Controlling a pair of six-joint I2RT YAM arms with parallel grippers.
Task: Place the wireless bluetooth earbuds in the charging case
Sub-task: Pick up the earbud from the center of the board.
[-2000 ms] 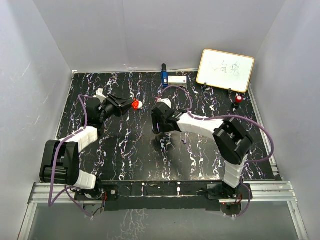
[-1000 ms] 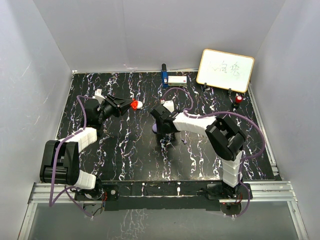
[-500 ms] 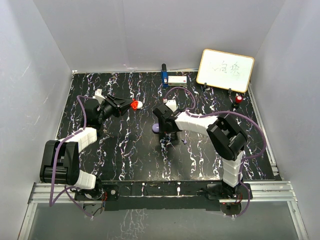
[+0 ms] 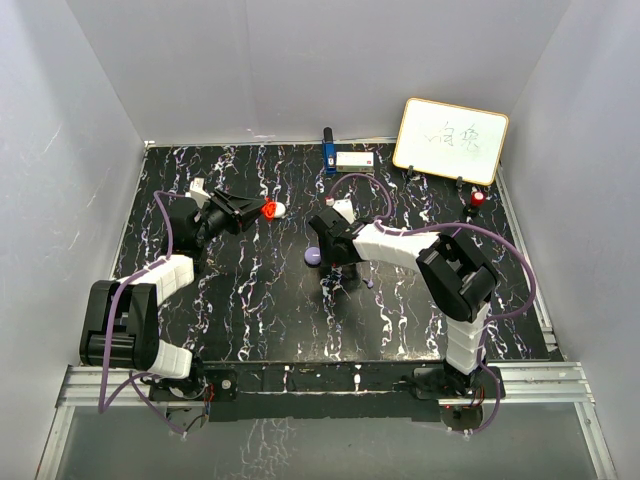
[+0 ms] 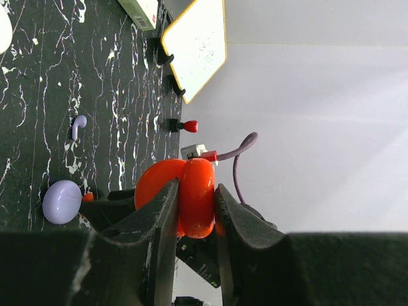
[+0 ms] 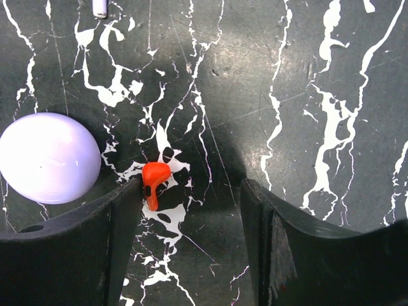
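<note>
**Right wrist view: red earbud bracketed, not yet picked**

Right gripper (image 6: 190,191) jaws apart, low over black white-veined marble-look table (image 6: 319,95), straddling tiny orange-red plastic earbud (image 6: 155,180). The bud lies mid-table, close against one finger, just beside pale lilac round puck (image 6: 49,157). Left gripper (image 5: 196,188) clamped on glossy red rounded charging case (image 5: 162,185), left of centre, off the surface. Small purple stemmed earbud (image 5: 78,124) lies loose. Judged: nothing inserted; pick, carry and seating all left.

Grey walls (image 4: 300,70), black marbled table (image 4: 250,320)
</note>
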